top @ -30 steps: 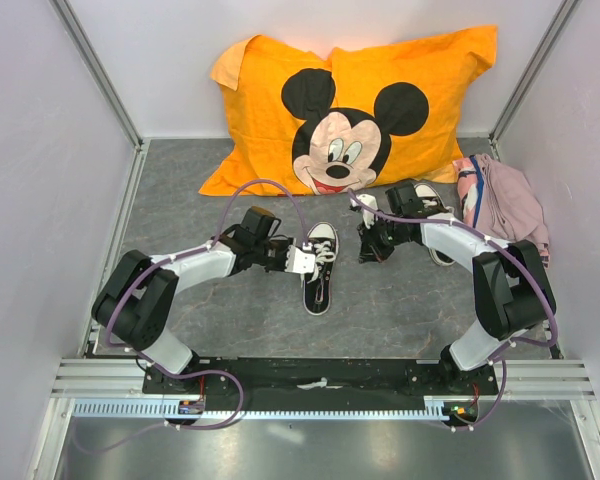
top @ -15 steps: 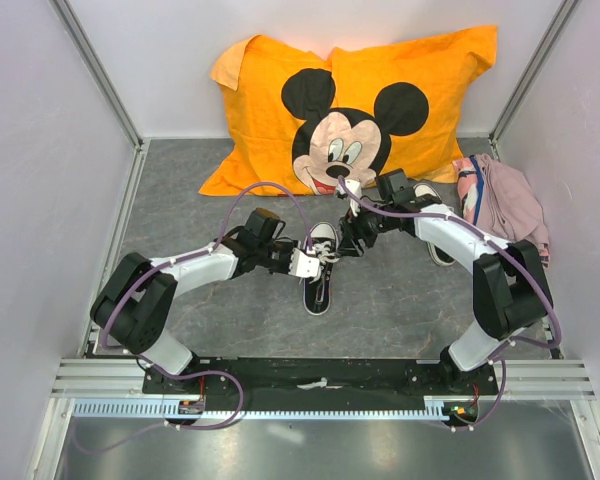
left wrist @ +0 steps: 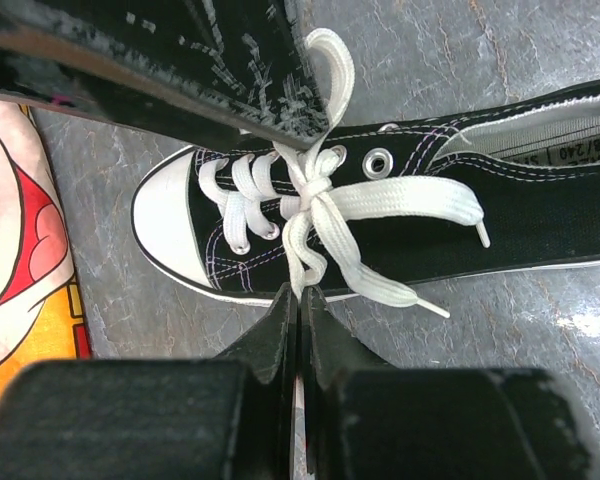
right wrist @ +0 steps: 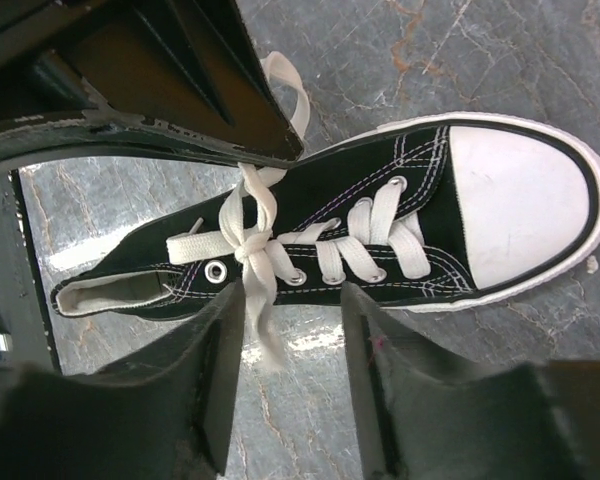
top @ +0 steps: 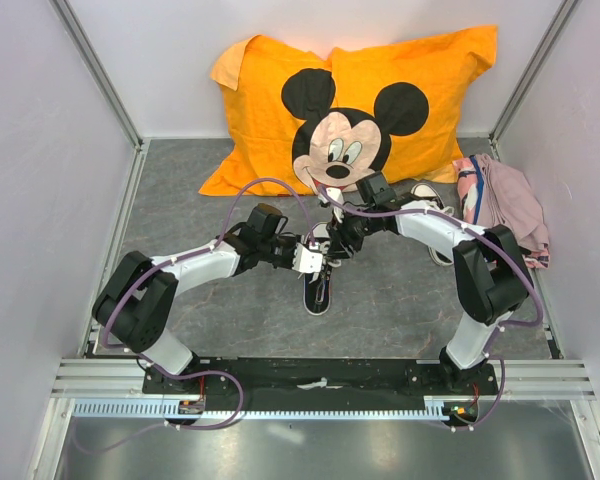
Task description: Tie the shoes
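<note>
Left gripper [top: 309, 258]: comes in from the left, over the shoe [top: 317, 290] at mid-table [top: 190, 210]. In the left wrist view its fingers [left wrist: 270, 330] are pressed together, pinching a strand of the lace [left wrist: 400, 205]. The strand runs from the knot [left wrist: 315, 186] into the seam between them.

Shoe: upright on its sole, with the toe cap [left wrist: 170, 225] toward the pillow [top: 270, 110] and the heel toward the arm bases. The knot sits at the top eyelets. Two loose lace ends lie across the black side of the shoe.

Right gripper [top: 334, 240]: just beside the left one, over the laced front of the same shoe. In the right wrist view its fingers [right wrist: 220, 380] are spread. A lace strand from the knot hangs down between them. Cannot tell whether it touches either finger.

Second shoe [top: 428, 191]: right of the first and apart from it, largely hidden under the right arm, white toe toward the pillow.

Cloth [top: 505, 205]: pink, bundled by the right wall, near the second shoe.
</note>
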`<state>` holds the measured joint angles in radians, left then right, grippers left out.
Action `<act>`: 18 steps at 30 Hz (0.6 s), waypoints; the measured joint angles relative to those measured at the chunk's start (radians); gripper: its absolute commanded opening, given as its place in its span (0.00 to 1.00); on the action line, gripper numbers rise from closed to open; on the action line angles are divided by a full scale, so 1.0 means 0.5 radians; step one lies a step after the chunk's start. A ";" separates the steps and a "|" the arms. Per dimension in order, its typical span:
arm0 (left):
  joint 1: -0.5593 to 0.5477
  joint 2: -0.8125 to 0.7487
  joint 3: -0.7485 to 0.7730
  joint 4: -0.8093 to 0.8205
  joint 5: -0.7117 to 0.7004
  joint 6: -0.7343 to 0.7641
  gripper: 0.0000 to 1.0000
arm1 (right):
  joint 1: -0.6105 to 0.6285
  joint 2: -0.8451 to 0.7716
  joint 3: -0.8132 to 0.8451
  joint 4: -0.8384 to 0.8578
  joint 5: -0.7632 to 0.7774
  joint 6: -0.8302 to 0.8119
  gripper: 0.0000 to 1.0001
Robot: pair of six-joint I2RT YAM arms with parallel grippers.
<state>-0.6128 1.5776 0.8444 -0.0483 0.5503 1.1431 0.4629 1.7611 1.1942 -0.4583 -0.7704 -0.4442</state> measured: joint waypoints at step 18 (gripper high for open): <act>-0.006 -0.005 -0.066 0.044 -0.027 0.001 0.02 | -0.094 -0.136 -0.090 -0.075 0.084 -0.047 0.00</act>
<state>-0.6159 1.5753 0.8112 -0.0261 0.5365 1.1435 0.4160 1.6932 1.1492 -0.4957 -0.7284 -0.4679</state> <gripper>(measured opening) 0.040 0.007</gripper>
